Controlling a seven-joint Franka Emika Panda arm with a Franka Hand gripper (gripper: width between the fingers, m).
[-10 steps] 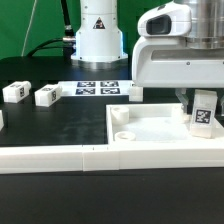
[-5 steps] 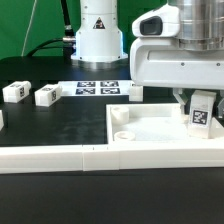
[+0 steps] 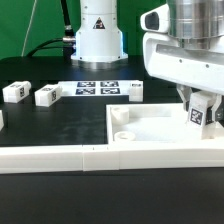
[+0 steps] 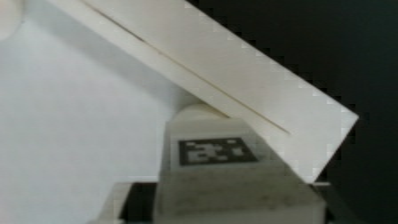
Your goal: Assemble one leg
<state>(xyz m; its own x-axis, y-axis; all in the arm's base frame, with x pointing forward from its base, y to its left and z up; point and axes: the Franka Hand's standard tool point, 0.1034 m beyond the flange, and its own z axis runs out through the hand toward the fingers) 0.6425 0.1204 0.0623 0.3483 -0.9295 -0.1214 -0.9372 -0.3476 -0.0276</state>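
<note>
My gripper is shut on a leg, a small white block with a black-and-white tag. It holds the leg slightly tilted over the right near part of the large white panel, near a corner. In the wrist view the leg fills the middle with its tag facing the camera, the panel lies behind it and the panel's edge runs slantwise. I cannot tell whether the leg touches the panel.
Three more legs lie on the black table: two at the exterior view's left and one by the panel's far edge. The marker board lies in front of the robot base. A long white border rail runs along the front.
The hand has turned about its axis with the leg in it, so the leg now stands tilted. Its place over the panel is nearly the same.
</note>
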